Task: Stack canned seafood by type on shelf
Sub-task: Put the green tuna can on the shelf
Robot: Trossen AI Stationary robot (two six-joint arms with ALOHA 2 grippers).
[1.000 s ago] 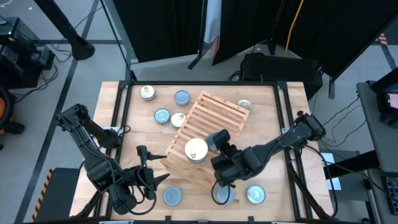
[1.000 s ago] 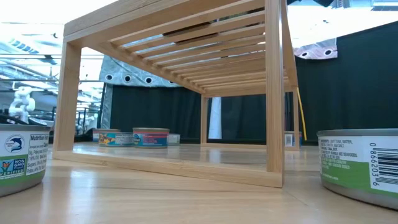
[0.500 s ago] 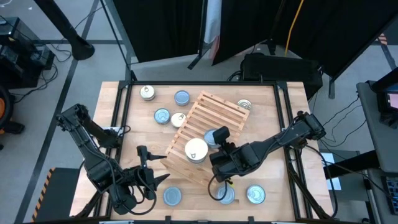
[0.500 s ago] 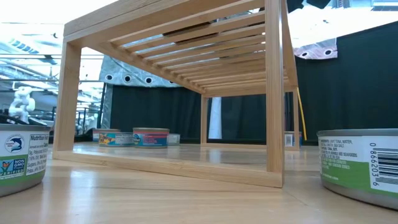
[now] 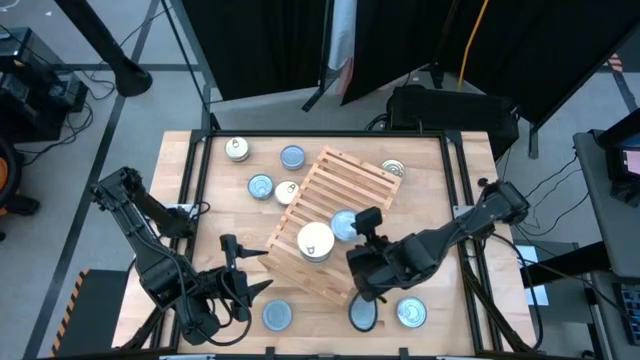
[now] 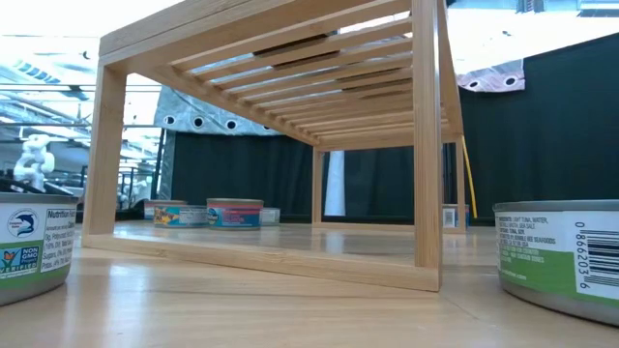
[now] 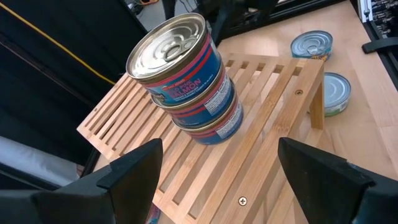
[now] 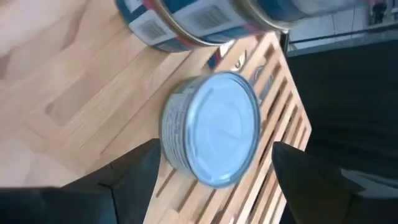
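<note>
1. My right gripper (image 5: 362, 232) hovers at the near edge of the shelf (image 5: 345, 185), fingers spread apart and holding nothing.
2. A blue-topped tin (image 8: 214, 127) sits alone on the slats just ahead of those fingers, beside a stack of salmon tins (image 7: 189, 81).
3. My left gripper (image 5: 245, 268) waits wide open, off the shelf's near-left corner.
4. Other tins (image 5: 262, 186) remain scattered on the tabletop (image 5: 430, 180).

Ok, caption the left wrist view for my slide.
Three salmon tins stacked on the slatted shelf, framed by the open left gripper.
</note>
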